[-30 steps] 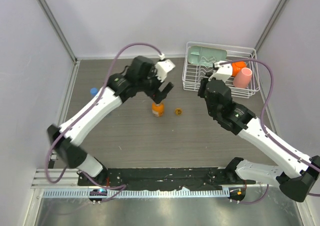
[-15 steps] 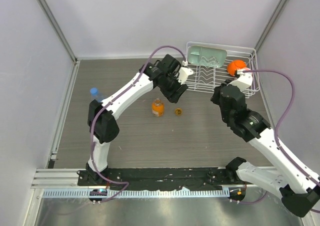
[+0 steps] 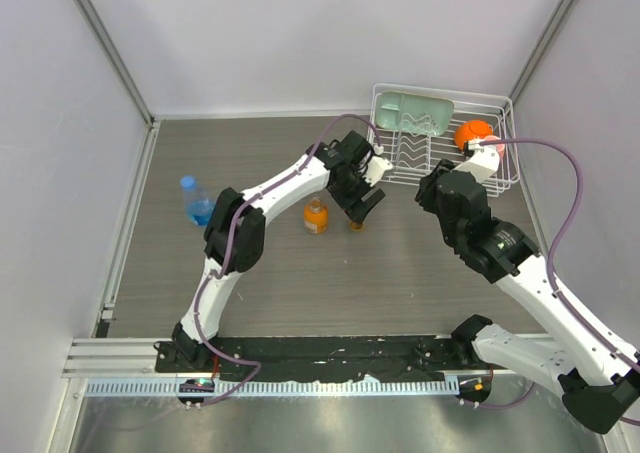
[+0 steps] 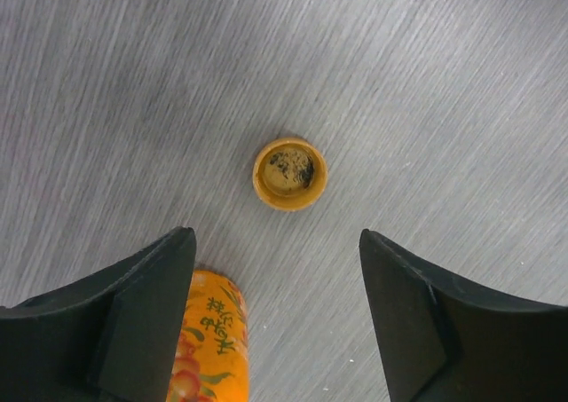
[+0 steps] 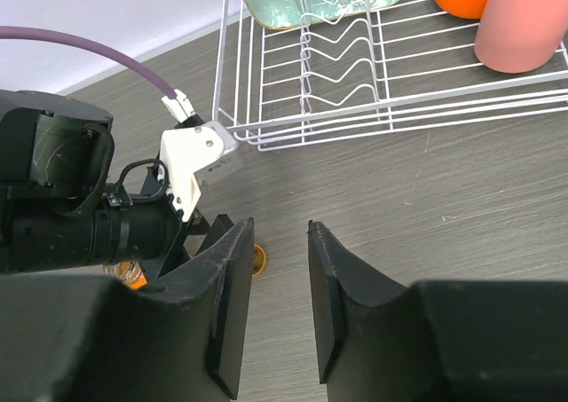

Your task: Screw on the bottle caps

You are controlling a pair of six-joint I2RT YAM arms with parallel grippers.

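The orange-amber cap (image 3: 356, 223) lies open side up on the table, just right of the squat orange bottle (image 3: 316, 216), which stands upright. My left gripper (image 3: 362, 205) hangs open and empty above the cap. In the left wrist view the cap (image 4: 290, 173) lies ahead of the gripper (image 4: 277, 242), and the orange bottle (image 4: 211, 340) is beside the left finger. The taller clear bottle (image 3: 200, 211) stands far left with a blue cap (image 3: 187, 182) at its top. My right gripper (image 3: 428, 191) is open and empty, in front of the rack; it shows in its own view (image 5: 280, 229).
A white wire dish rack (image 3: 505, 143) stands at the back right and holds a green tray (image 3: 415, 113), an orange bowl (image 3: 470, 133) and a pink cup (image 5: 524, 25). The enclosure walls close in on both sides.
My left arm has swung right and come down over the orange cap. The clear bottle, hidden by the arm before, now shows. My right arm moved back from the rack, then barely moved.
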